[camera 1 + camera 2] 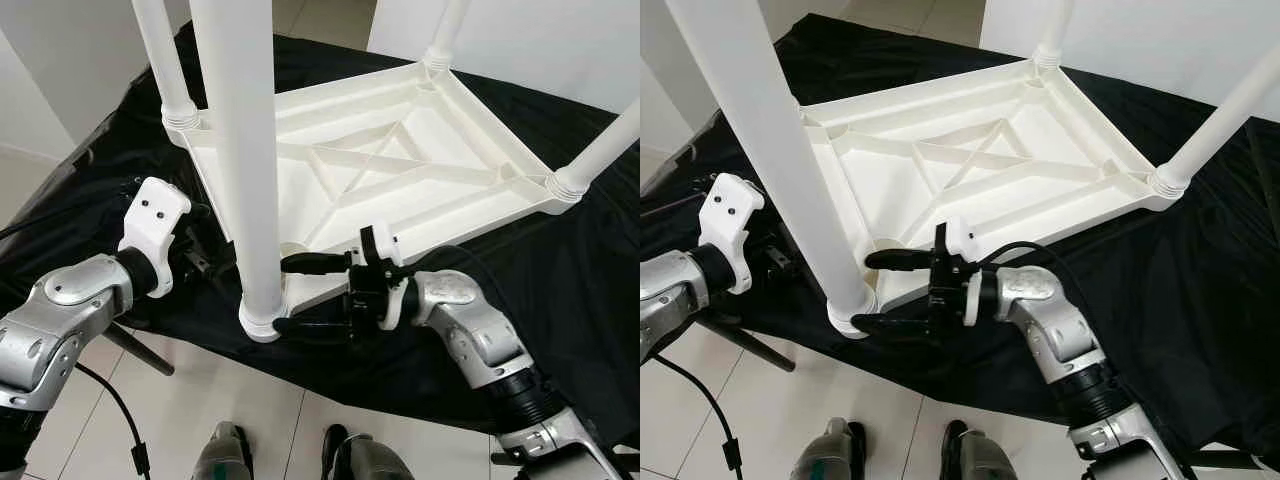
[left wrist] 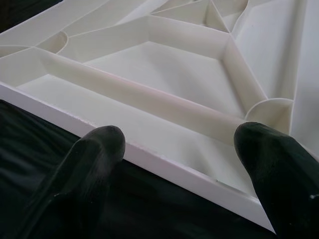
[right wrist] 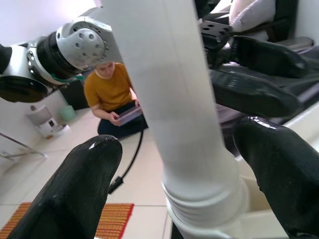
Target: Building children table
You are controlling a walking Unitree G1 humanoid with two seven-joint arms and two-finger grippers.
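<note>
— White plastic, what was it?

— An upturned children's table top (image 1: pixel 400 170) lay on a black cloth (image 1: pixel 560 250), ribs facing up, with a leg standing at each corner. The nearest leg (image 1: pixel 240 150) stood upright in the corner closest to the robot, its long axis vertical.

— Where were the grippers?

— The right gripper (image 1: pixel 300 295) reached in from four o'clock of that leg's base, its two black fingers spread apart, one on either side of the threaded collar and not visibly pressing on it. The left gripper (image 2: pixel 179 149) waited at nine o'clock of the leg, fingers likewise spread, just over the table's near edge.

— Which arm was nearer?

— The right, by my judgement; the leg stood between its fingers, so closing them would grip the base.

— Anyone else?

— A person (image 3: pixel 112 94) sat on the floor beyond.
</note>
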